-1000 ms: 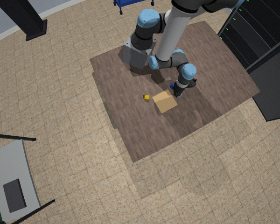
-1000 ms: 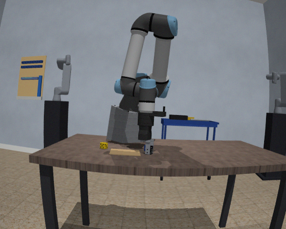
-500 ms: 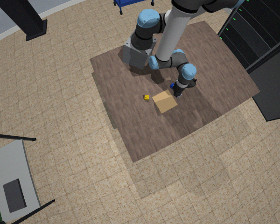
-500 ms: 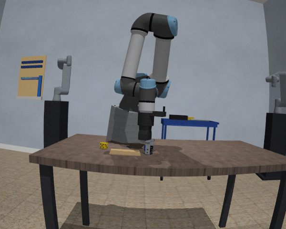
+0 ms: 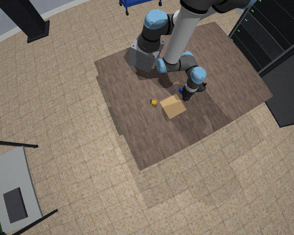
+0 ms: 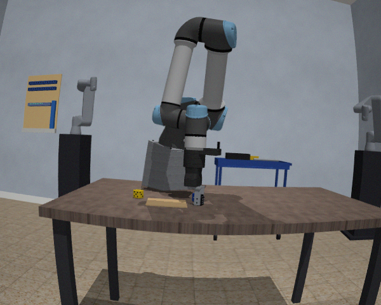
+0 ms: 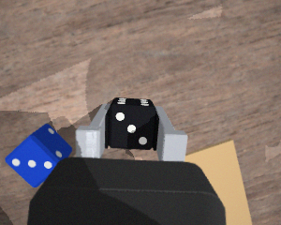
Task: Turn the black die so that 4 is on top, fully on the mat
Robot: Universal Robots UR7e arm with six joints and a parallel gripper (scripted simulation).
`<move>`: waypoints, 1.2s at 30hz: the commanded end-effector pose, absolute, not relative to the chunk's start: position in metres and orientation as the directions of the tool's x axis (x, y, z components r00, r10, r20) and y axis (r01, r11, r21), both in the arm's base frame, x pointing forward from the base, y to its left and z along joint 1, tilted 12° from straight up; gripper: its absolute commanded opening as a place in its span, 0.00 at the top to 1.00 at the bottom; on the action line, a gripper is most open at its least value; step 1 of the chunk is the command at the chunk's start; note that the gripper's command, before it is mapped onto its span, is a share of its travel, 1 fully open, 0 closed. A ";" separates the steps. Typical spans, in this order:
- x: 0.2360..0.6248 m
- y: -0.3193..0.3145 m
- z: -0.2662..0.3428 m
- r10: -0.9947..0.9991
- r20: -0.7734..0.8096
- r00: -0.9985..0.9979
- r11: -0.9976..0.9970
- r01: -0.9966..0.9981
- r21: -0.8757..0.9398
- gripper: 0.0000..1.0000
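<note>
Black die's (image 7: 131, 126) pips, apparently wrist-view only.

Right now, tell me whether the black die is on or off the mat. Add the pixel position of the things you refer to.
Off: the wrist view shows the black die (image 6: 202, 199) (image 7: 131, 128) over the table (image 5: 132, 113) (image 6: 282, 204) (image 7: 178, 52), the mat (image 5: 173, 106) (image 6: 166, 203) (image 7: 222, 173) to one side.
</note>
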State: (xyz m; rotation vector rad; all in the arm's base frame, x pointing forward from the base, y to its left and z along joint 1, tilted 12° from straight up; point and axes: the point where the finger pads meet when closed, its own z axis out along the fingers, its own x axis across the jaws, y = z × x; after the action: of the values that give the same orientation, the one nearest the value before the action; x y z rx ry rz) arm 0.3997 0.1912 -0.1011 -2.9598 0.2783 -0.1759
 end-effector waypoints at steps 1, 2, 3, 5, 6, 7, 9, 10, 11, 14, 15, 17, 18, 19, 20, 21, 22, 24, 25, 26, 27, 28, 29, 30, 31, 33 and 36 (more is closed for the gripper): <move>0.402 0.192 -0.101 -0.193 0.105 0.976 -0.970 -0.173 -0.173 0.43; 0.402 0.192 -0.101 -0.193 0.105 0.976 -0.970 -0.173 -0.173 0.43; 0.402 0.192 -0.101 -0.193 0.105 0.976 -0.970 -0.173 -0.173 0.43; 0.402 0.192 -0.101 -0.193 0.105 0.976 -0.970 -0.173 -0.173 0.43; 0.402 0.192 -0.101 -0.193 0.105 0.976 -0.970 -0.173 -0.173 0.43; 0.402 0.192 -0.101 -0.193 0.105 0.976 -0.970 -0.173 -0.173 0.43; 0.402 0.192 -0.101 -0.193 0.105 0.976 -0.970 -0.173 -0.173 0.43; 0.402 0.192 -0.101 -0.193 0.105 0.976 -0.970 -0.173 -0.173 0.43; 0.402 0.192 -0.101 -0.193 0.105 0.976 -0.970 -0.173 -0.173 0.43; 0.402 0.192 -0.101 -0.193 0.105 0.976 -0.970 -0.173 -0.173 0.43; 0.402 0.192 -0.101 -0.193 0.105 0.976 -0.970 -0.173 -0.173 0.43; 0.402 0.192 -0.101 -0.193 0.105 0.976 -0.970 -0.173 -0.173 0.43; 0.402 0.192 -0.101 -0.193 0.105 0.976 -0.970 -0.173 -0.173 0.43; 0.402 0.192 -0.101 -0.193 0.105 0.976 -0.970 -0.173 -0.173 0.43; 0.402 0.192 -0.101 -0.193 0.105 0.976 -0.970 -0.173 -0.173 0.43; 0.402 0.192 -0.101 -0.193 0.105 0.976 -0.970 -0.173 -0.173 0.43; 0.402 0.192 -0.101 -0.193 0.105 0.976 -0.970 -0.173 -0.173 0.43; 0.402 0.192 -0.101 -0.193 0.105 0.976 -0.970 -0.173 -0.173 0.43; 0.402 0.192 -0.101 -0.193 0.105 0.976 -0.970 -0.173 -0.173 0.43; 0.402 0.192 -0.101 -0.193 0.105 0.976 -0.970 -0.173 -0.173 0.43; 0.402 0.192 -0.101 -0.193 0.105 0.976 -0.970 -0.173 -0.173 0.43; 0.402 0.192 -0.101 -0.193 0.105 0.976 -0.970 -0.173 -0.173 0.43; 0.402 0.192 -0.101 -0.193 0.105 0.976 -0.970 -0.173 -0.173 0.43; 0.402 0.192 -0.100 -0.193 0.105 0.976 -0.970 -0.173 -0.173 0.43; 0.402 0.192 -0.100 -0.193 0.105 0.976 -0.970 -0.173 -0.173 0.43; 0.402 0.192 -0.100 -0.193 0.105 0.976 -0.970 -0.173 -0.173 0.43; 0.401 0.191 -0.097 -0.193 0.105 0.976 -0.970 -0.173 -0.173 0.43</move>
State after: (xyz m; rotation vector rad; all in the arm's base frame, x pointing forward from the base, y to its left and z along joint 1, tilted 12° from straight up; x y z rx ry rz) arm 0.3995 0.1912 -0.1011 -2.9599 0.2784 -0.1749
